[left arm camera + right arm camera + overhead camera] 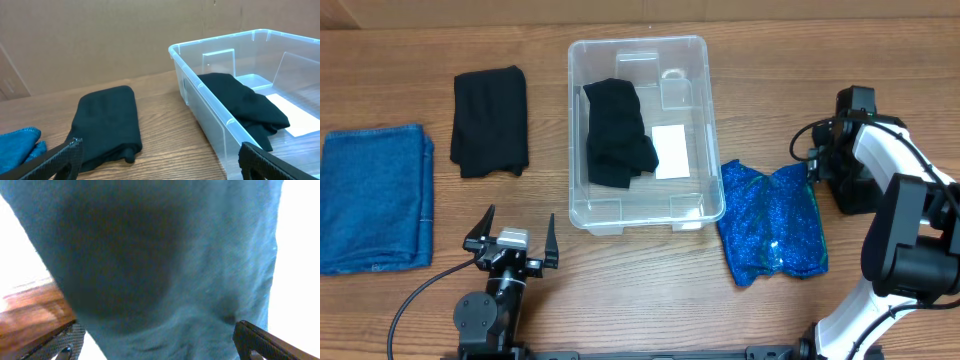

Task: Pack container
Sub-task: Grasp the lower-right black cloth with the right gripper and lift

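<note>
The clear container stands at the table's middle with a black folded cloth inside and a white label on its base. It also shows in the left wrist view, with the black cloth in it. My left gripper is open and empty, in front of the container's near left corner. My right gripper is open, right above a black folded cloth at the right, which fills its view.
Another black folded cloth lies left of the container. A blue denim cloth lies at the far left. A cardboard wall stands behind the table.
</note>
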Controlling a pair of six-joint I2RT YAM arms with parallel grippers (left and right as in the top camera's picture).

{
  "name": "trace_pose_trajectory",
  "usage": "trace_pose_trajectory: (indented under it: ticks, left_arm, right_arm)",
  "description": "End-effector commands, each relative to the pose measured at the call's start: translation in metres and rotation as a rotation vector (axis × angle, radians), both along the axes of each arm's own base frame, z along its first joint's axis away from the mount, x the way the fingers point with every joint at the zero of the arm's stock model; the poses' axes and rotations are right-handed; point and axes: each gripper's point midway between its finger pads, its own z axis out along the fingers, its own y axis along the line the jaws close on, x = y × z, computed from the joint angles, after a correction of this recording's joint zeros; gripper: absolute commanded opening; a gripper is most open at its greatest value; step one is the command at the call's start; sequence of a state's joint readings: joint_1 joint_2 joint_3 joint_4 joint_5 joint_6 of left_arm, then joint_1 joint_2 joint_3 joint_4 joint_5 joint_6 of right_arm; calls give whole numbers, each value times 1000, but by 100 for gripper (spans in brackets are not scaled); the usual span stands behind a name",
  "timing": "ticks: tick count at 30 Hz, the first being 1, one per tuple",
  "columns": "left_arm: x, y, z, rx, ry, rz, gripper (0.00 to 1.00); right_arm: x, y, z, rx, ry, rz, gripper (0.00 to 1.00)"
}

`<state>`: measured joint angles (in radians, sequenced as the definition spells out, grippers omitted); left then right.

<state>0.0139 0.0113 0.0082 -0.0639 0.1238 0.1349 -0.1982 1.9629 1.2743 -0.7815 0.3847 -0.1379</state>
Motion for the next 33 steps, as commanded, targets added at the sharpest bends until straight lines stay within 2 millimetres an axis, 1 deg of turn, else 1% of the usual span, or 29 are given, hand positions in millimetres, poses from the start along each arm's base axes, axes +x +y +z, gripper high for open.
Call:
trace_pose_trajectory:
  ticks: [1,3,5,8,11,12,13,16,20,23,25,26,29,30,33]
  left_arm:
    - [0,1,-1,7,-2,4,100]
    - [0,1,-1,7,-2,4,100]
    - [0,1,-1,7,-2,5,100]
    - [0,1,-1,7,-2,4,100]
    - [0,1,-1,7,-2,4,100]
    - [0,1,-1,7,-2,4,100]
    - [0,1,-1,7,-2,4,100]
    - [0,1,-1,7,-2,4,100]
    - [0,1,-1,7,-2,4,100]
    - [0,1,-1,7,-2,5,100]
    - [0,1,-1,7,-2,4,100]
    - [0,1,-1,7,-2,4,100]
    - [0,1,-1,8,-2,5,100]
    - [0,1,-1,7,-2,5,100]
    - [0,1,-1,7,-2,5,100]
  right_arm:
    - [-7,-14,-16,-18,52,16,100]
    - [-2,-18,-16,-16,32,29,100]
    - [5,-26,-15,-29,23,88,100]
    - [8,-40,-14,-42,-7,72,100]
    - [6,-57,-13,-53,-26,29,100]
    - [2,-68,-11,-72,-29,3,100]
    - [0,-73,-11,-76,-30,-11,100]
    - [-1,-81,-10,-80,-44,-29,100]
    - [13,-76,-9,-67,-67,61,100]
    - [23,-70,-10,-26,-120,68,100]
    - [31,-69,-9,-10,-169,36,100]
    - [34,-64,-10,19,-183,46,100]
    - [42,-46,-13,111,-206,133,100]
    - [43,-43,-13,123,-205,165,100]
    - [45,-43,-16,109,-182,244,100]
